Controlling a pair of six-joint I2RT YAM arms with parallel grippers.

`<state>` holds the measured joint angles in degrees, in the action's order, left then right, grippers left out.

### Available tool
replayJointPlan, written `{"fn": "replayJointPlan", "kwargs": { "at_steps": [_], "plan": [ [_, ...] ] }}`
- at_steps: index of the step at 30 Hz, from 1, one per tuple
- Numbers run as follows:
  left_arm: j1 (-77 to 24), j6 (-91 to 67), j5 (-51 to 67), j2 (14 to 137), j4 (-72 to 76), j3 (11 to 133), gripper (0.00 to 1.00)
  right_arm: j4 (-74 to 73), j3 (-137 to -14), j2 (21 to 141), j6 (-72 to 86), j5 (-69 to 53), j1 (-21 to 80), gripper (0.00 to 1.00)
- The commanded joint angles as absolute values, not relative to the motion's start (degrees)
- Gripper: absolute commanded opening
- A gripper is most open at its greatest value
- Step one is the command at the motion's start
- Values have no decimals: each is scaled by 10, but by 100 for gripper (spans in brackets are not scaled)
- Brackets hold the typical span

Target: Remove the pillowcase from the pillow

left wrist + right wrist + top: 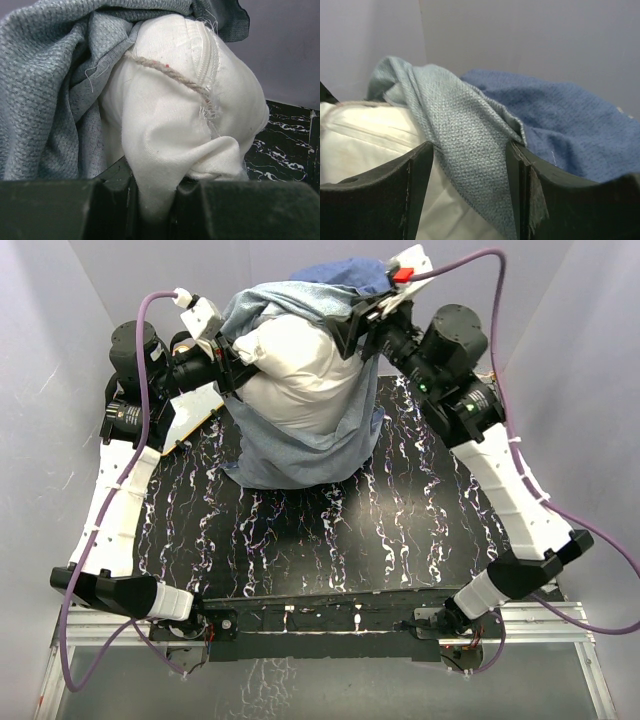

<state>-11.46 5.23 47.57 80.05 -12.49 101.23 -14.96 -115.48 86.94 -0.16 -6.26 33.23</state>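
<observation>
White cotton of the plump pillow [170, 135] is pinched between the left fingers [55, 210]; the right fingers [570, 205] are open around a fold of grey-blue woven pillowcase [465, 145]. Pulled hard, the left thin pinch may slip, dropping everything onto the black marbled surface [300, 540].

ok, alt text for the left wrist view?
The left tool pinches a fold of the white pillow at bottom centre. The grey-blue pillowcase bunches over its left and top; a frayed cord crosses the pillow, black marbled table at right.
</observation>
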Motion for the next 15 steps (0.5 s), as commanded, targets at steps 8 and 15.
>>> {"fn": "replayJointPlan", "kwargs": {
  "at_steps": [8, 15],
  "plan": [
    [-111, 63, 507, 772, -179, 1024, 0, -149, -1211, 946, -75, 39, 342, 52],
    [-111, 155, 555, 751, -285, 1017, 0, -107, -1261, 964, -86, 100, 333, 40]
  ]
}}
